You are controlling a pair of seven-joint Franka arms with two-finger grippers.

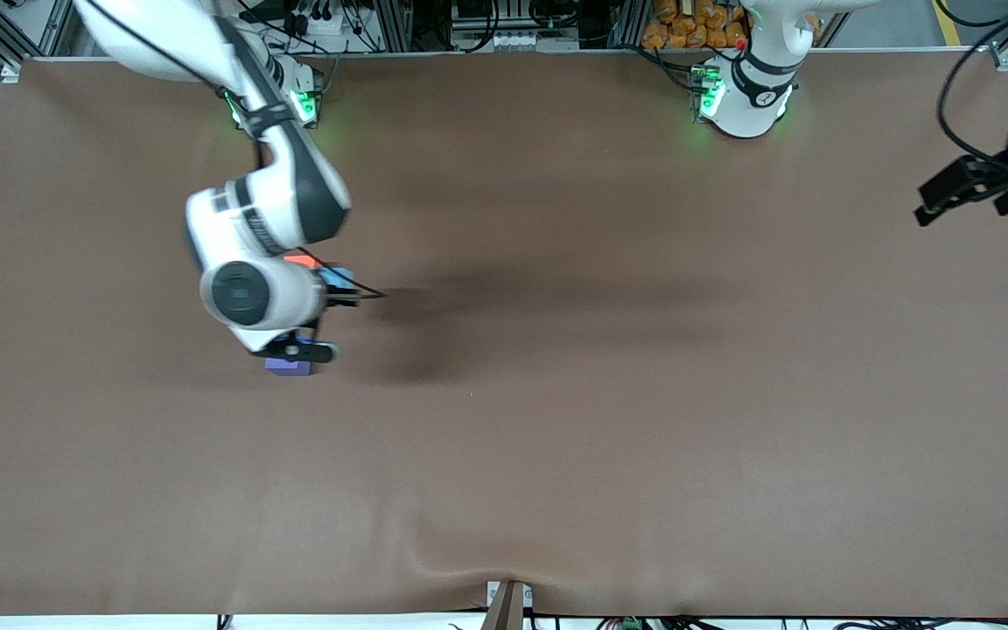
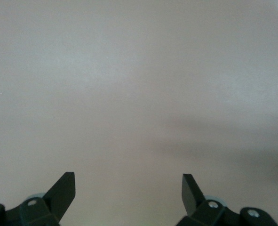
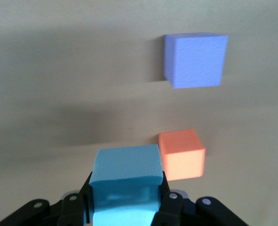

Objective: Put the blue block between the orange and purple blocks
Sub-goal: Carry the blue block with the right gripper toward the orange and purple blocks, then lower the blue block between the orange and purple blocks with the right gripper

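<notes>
Sky-blue foam sits clamped between the fingers of the right tool (image 3: 124, 207): that is the blue block (image 3: 125, 181), gripped by its two side faces so its bottom stays free to set down. In the front view the tool is hidden under the right arm's wrist, with only a sliver of blue showing beside it. Just ahead of the tool lies the orange block (image 3: 182, 154), close by the blue one; the purple block (image 3: 194, 60) lies well past it, leaving a gap on the bench (image 1: 556, 420), presumably the slot meant for blue. The left tool (image 2: 128, 190) moves, spread wide and empty, over bare bench at the left arm's end.
</notes>
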